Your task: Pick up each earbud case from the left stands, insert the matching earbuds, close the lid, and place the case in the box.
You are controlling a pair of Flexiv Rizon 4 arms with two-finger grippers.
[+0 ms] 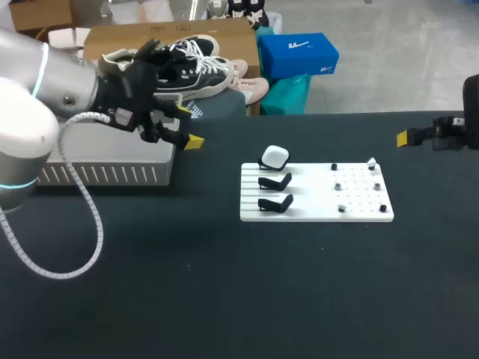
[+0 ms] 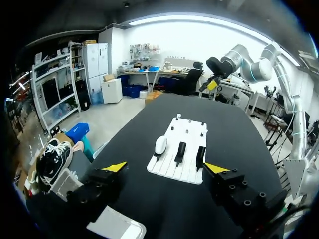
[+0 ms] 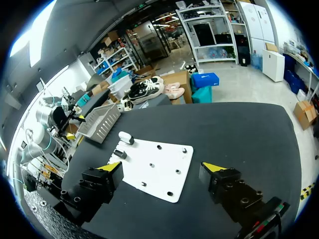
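A white earbud case (image 1: 275,156) sits closed on the farthest of three black stands at the left side of a white board (image 1: 314,213). The other two stands (image 1: 275,182) (image 1: 275,203) are empty. One small earbud stands on a peg at the board's right side. My left gripper (image 1: 188,126) hangs open and empty left of the board, by the grey box (image 1: 105,173). In the left wrist view the gripper (image 2: 165,168) faces the case (image 2: 160,145). At the table's far right my right gripper (image 1: 410,137) hovers, shown open and empty in its wrist view (image 3: 162,166), with the board (image 3: 154,169) ahead.
The grey slatted box (image 3: 99,122) stands at the table's left edge, its corner (image 2: 117,226) under my left gripper. Black tabletop (image 1: 224,284) spreads in front of the board.
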